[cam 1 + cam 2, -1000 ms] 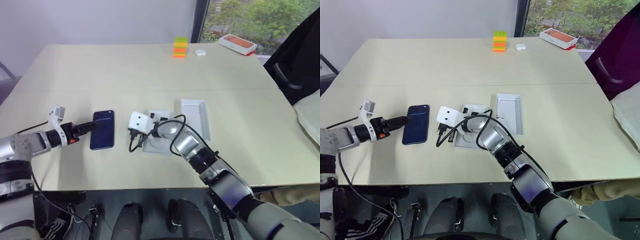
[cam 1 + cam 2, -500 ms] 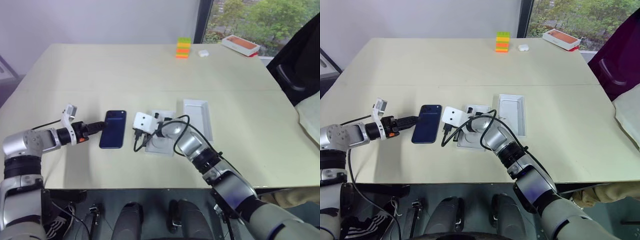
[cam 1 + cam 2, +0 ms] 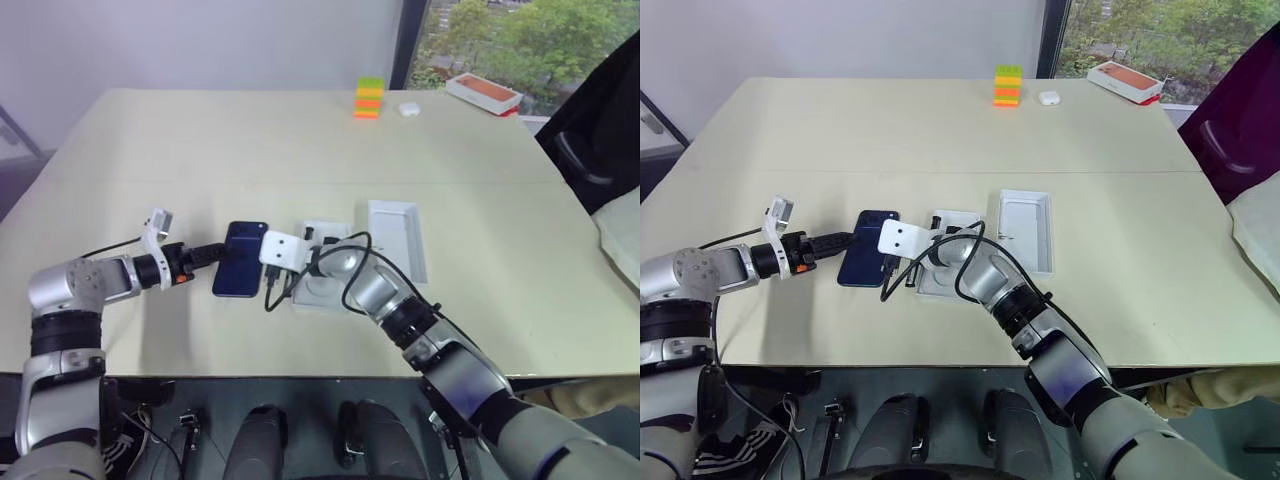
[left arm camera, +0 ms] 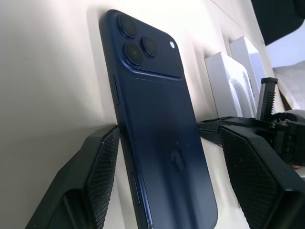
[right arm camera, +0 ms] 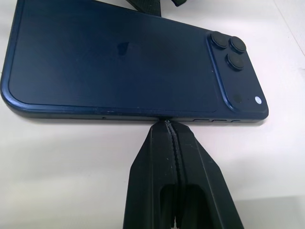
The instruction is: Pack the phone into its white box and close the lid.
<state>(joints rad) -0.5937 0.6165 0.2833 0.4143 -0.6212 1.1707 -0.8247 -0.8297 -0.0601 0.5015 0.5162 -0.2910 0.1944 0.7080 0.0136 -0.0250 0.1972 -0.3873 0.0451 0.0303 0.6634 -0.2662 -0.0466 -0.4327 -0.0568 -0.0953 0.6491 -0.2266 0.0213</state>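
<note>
- Right now the phone (image 3: 240,259) lies flat on the table (image 3: 200,150), back up, camera corner at its far end, near-left of centre.
- L gripper (image 3: 214,252) reaches in from the left, fingers spread wide; wrist view has one finger (image 4: 97,176) against the phone's left edge, the other (image 4: 257,176) off its right side w/ a gap, so open, not clamping.
- R gripper (image 5: 172,125) comes in from the right, fingers pressed together w/ nothing between them; tips sit at the phone's right long edge, touching or just about.
- R wrist's white camera block (image 3: 281,250) hangs just right of the phone.
- White box (image 3: 318,270) is just right of the phone, partly hidden by the R arm; can't tell what's inside.
- Lid (image 3: 397,237) lies open side up, just right of the box, white inside.
- Far side: stack of coloured blocks (image 3: 367,97), a small white item (image 3: 405,108) beside it, orange-and-white box (image 3: 484,92) at the far-right corner.
</note>
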